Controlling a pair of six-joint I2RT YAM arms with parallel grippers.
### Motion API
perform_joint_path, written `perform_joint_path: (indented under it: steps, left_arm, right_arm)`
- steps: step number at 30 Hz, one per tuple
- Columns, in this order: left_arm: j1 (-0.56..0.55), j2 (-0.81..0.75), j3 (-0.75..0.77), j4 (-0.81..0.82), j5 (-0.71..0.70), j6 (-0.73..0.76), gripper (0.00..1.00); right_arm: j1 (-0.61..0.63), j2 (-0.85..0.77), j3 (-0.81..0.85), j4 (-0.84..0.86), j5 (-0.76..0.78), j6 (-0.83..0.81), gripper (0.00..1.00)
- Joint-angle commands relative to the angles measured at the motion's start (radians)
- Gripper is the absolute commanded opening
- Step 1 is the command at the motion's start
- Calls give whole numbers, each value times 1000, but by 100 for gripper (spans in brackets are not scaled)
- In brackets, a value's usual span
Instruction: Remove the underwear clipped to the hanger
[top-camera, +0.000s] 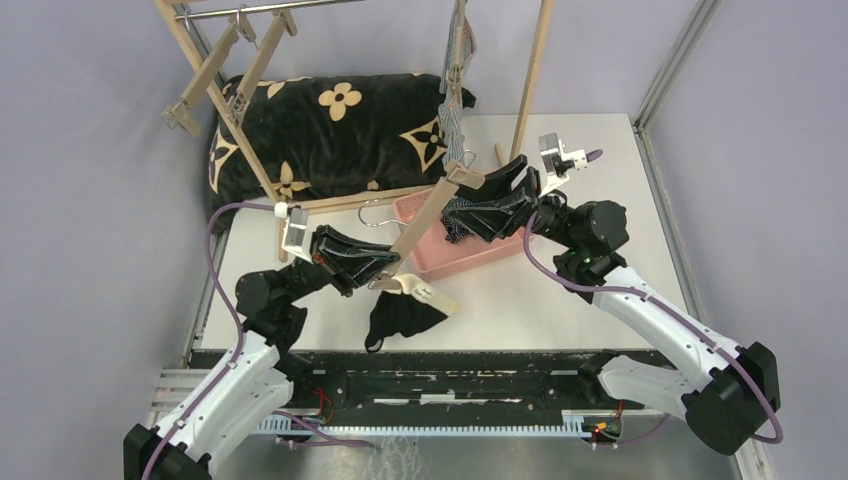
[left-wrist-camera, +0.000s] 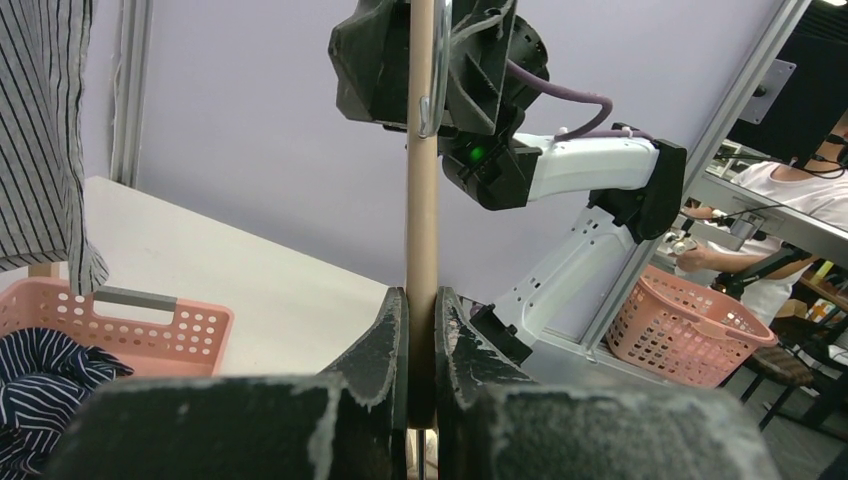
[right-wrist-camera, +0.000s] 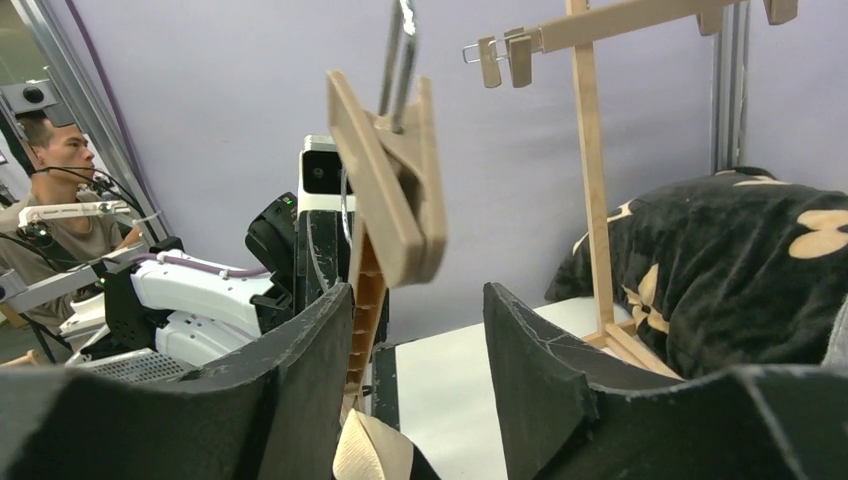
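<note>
My left gripper (top-camera: 385, 275) (left-wrist-camera: 421, 295) is shut on the bar of a tilted wooden clip hanger (top-camera: 425, 225) (left-wrist-camera: 421, 190). The plain black underwear (top-camera: 400, 318), with a cream waistband (right-wrist-camera: 375, 450), hangs from the hanger's lower end above the table. My right gripper (top-camera: 462, 200) (right-wrist-camera: 418, 290) is open at the hanger's upper end. That end's wooden clip (right-wrist-camera: 390, 190) sits just above its left finger. The navy striped underwear (top-camera: 462, 228) (left-wrist-camera: 40, 390) lies in the pink basket (top-camera: 430, 262) (left-wrist-camera: 110, 320). The grey-and-white striped underwear (top-camera: 458, 60) (left-wrist-camera: 40, 130) hangs from the rack.
A wooden drying rack (top-camera: 225, 95) (right-wrist-camera: 590, 170) stands at the back with another empty clip hanger (top-camera: 215, 75) (right-wrist-camera: 600, 25) on its rail. The black floral blanket (top-camera: 330, 130) (right-wrist-camera: 740, 270) lies under it. A second pink basket (left-wrist-camera: 690, 325) stands off the table.
</note>
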Motion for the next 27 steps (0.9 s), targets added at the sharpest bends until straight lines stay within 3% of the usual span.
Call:
perform_joint_path:
  steps: [1, 13, 17, 22, 27]
  left_arm:
    - [-9, -5, 4, 102, -41, -36, 3]
    - [-32, 61, -11, 166, -53, -38, 3]
    - [-39, 80, -6, 178, -53, -39, 3]
    - [-54, 96, -3, 192, -54, -40, 3]
    - [-58, 105, -3, 205, -64, -40, 3]
  right_arm:
    - [6, 5, 47, 70, -19, 23, 58]
    - [40, 26, 74, 67, -22, 18, 67]
    - [59, 43, 89, 45, -18, -3, 65]
    - [79, 78, 116, 26, -28, -19, 54]
    - [93, 99, 148, -8, -48, -35, 26]
